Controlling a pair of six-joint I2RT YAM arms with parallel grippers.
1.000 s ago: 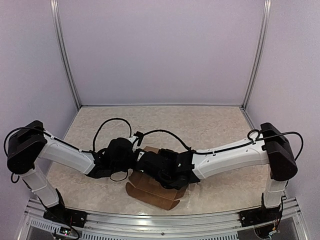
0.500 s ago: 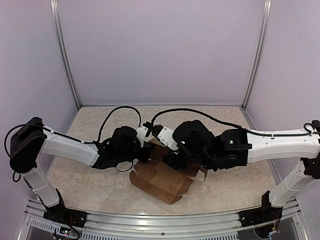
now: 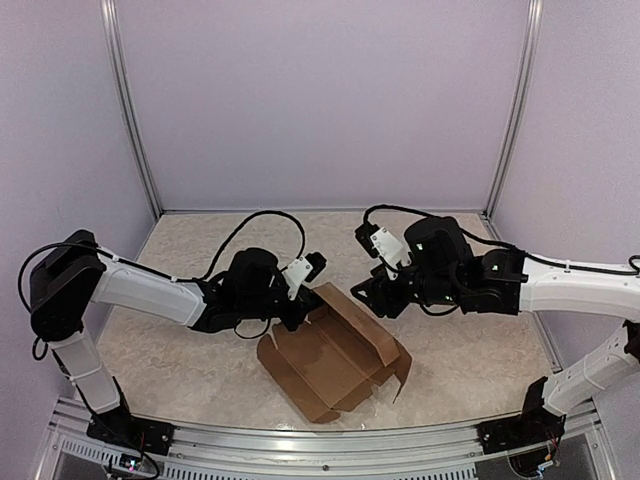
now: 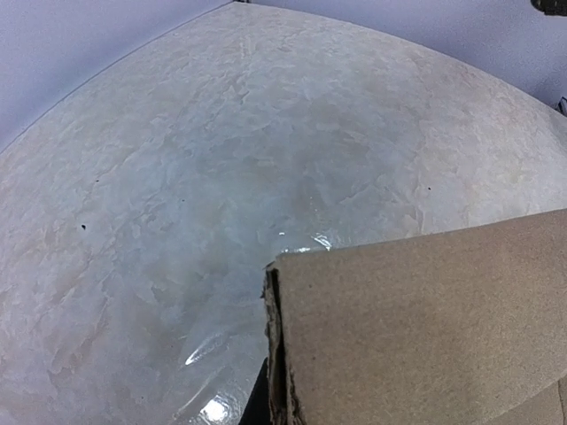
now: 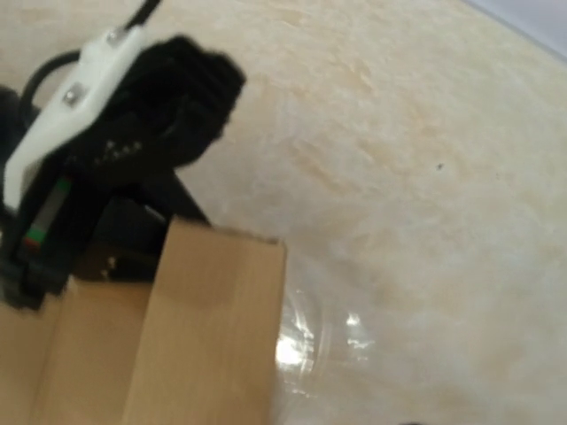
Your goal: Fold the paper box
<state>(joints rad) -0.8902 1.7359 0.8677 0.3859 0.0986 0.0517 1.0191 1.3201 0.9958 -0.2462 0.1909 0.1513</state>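
My left gripper (image 3: 299,304) is pinched tight on the paper box's (image 3: 335,360) far-left corner. My right gripper (image 3: 364,294) hangs near its far edge, and its jaws are open, though I cannot tell whether they are moving.

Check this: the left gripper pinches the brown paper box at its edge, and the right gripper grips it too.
One part is wrong. The left gripper does pinch the paper box at its edge, but the right gripper is off it: the right wrist view shows the cardboard with none of its fingers on it.
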